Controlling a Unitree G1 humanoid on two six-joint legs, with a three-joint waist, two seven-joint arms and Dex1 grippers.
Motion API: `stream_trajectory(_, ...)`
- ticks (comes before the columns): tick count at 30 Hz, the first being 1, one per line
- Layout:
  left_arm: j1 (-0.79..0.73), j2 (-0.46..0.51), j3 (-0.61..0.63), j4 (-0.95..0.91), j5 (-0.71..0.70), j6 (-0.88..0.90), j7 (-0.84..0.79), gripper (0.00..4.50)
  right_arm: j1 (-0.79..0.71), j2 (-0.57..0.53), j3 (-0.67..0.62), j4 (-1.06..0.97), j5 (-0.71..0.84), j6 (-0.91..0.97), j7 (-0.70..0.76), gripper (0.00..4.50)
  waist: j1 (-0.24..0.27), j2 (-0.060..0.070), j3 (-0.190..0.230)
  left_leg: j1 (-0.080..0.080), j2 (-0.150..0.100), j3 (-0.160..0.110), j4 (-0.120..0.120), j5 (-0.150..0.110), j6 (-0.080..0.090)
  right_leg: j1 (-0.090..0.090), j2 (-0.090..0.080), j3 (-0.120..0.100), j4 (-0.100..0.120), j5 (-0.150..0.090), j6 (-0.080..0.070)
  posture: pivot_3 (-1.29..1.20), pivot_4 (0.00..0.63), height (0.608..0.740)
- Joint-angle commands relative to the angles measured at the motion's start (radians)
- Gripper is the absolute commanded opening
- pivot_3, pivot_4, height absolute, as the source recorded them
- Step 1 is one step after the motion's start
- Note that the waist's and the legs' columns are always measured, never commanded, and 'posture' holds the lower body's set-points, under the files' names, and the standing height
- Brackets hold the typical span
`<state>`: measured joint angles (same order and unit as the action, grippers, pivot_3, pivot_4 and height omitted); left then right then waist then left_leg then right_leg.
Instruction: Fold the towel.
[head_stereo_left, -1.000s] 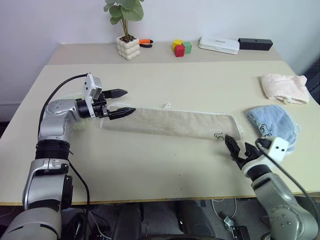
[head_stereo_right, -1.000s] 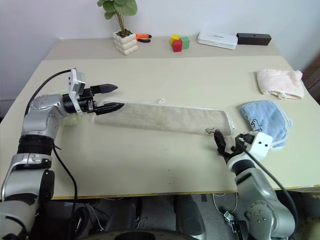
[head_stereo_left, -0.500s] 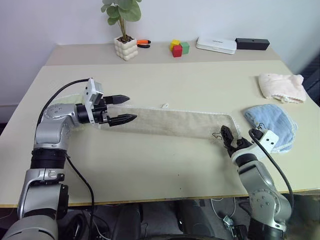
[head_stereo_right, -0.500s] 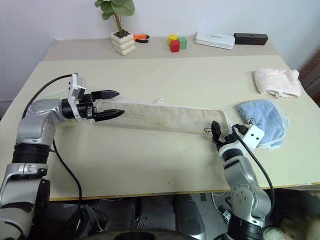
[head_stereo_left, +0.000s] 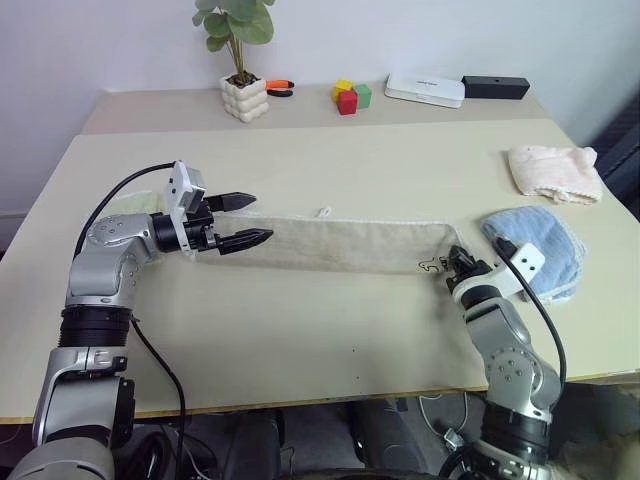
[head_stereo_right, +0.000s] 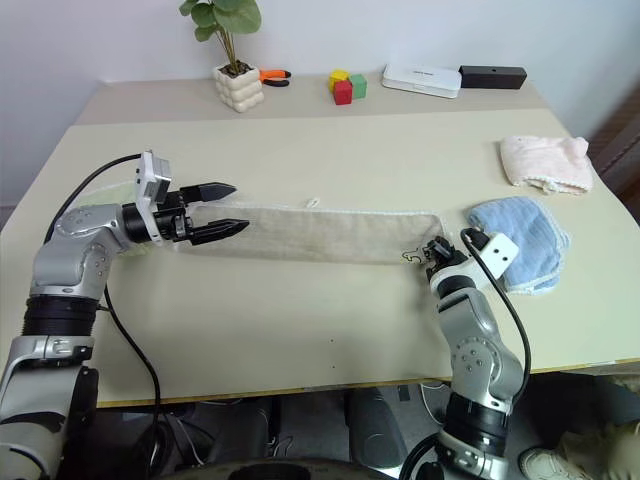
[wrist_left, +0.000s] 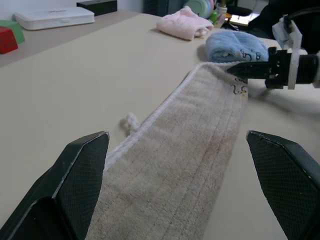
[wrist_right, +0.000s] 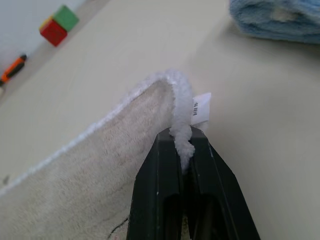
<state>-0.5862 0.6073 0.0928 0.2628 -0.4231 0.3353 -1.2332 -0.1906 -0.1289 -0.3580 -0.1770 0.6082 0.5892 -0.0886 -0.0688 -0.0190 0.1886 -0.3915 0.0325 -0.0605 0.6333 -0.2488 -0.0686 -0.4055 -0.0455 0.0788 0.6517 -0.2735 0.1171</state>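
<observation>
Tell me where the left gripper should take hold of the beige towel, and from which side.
Probably the near corner of the towel at its left end, coming in level from the left, along its length. The towel lies flat and stretched out. The right gripper already pinches the white edging at the far end. The left gripper is open over the left end, pointing along the towel.

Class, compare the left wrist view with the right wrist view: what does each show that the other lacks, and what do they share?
Left wrist view alone: the open left hand, the pale pink towel, a white box, the towel's small white loop, and the right hand at the towel's far corner.

Right wrist view alone: the right hand's fingers shut on the white corded edging, a white label and an orange-handled tool.

Both: the towel, the blue towel, the table, the red block.
</observation>
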Motion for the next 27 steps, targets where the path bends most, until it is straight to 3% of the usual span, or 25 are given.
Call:
stream_trajectory(1,-0.01,0.002,0.011,-0.011,-0.013,-0.012,0.007,4.5,-0.056,-0.101,0.046,0.054,-0.078,-0.057,0.114,0.05,0.0,0.001,0.001,0.0,0.0,0.0,-0.001,0.0,0.0,0.0,0.0,0.0,0.0,0.0,0.0,0.0,0.15,0.74)
stream_trajectory(6,-0.009,0.01,0.013,0.015,-0.01,-0.014,-0.001,4.5,-0.094,-0.202,0.045,0.141,-0.122,-0.094,0.214,0.05,0.001,0.001,0.001,-0.001,0.0,0.0,-0.003,0.0,0.0,-0.001,0.0,0.0,-0.001,0.0,0.0,0.0,0.15,0.74)
stream_trajectory(13,0.012,0.022,0.025,0.007,-0.014,-0.017,0.004,4.5,-0.082,-0.242,0.05,0.119,-0.152,-0.108,0.27,0.05,0.002,0.001,0.001,-0.001,0.0,0.0,-0.003,0.0,0.0,-0.001,0.0,0.0,-0.002,0.0,0.0,0.0,0.15,0.74)
stream_trajectory(22,0.008,0.026,0.026,0.018,-0.016,-0.028,0.01,4.5,-0.084,-0.331,0.286,-0.103,-0.252,-0.096,0.453,0.05,0.0,0.001,0.001,-0.001,0.0,0.0,-0.003,0.0,0.0,-0.002,0.0,0.0,-0.001,0.0,0.0,0.0,0.15,0.74)
stream_trajectory(27,-0.002,0.023,0.024,0.008,-0.031,0.007,0.015,4.5,-0.151,-0.287,0.425,-0.14,-0.288,-0.053,0.476,0.05,0.002,0.001,0.001,-0.001,0.0,0.0,-0.002,0.0,0.0,-0.001,0.0,0.0,-0.002,0.0,0.0,0.0,0.15,0.74)
